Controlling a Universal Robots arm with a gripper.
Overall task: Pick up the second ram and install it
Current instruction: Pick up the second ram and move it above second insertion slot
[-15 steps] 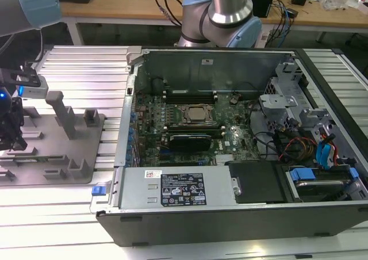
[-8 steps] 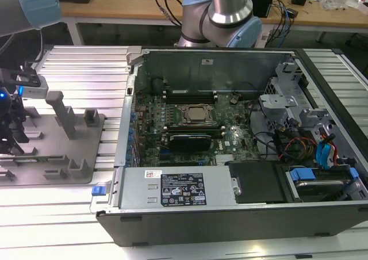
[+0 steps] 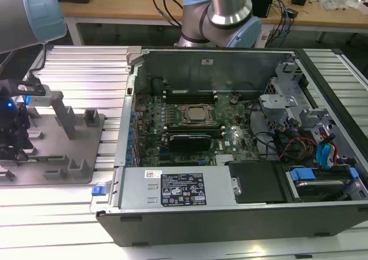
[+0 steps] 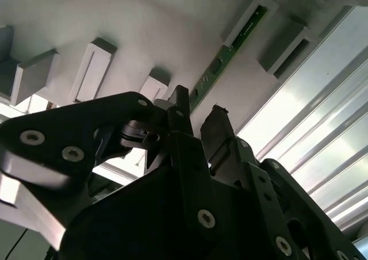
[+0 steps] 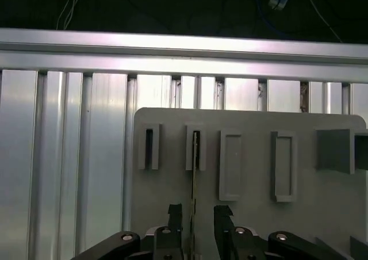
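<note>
While hanging low over the grey fixture plate (image 5: 253, 119), holding the gripper (image 5: 198, 213) spread apart, straddling the second ram (image 5: 195, 179) with one finger on each side, not pinching yet. Seeing the thin green stick standing on edge, one end seated in a slotted post (image 5: 189, 150), well apart from the open computer case (image 3: 218, 64) at the exterior view's right. Judging it light, stiff, fragile: taking it by the flat faces, squarely, avoiding chips and contact edge; risking slipping or tilting under a loose pinch.

No wording is legible: a black sticker (image 3: 183, 190) and a small white label (image 3: 153, 174) sit on the grey power-supply cover (image 3: 135, 192).
</note>
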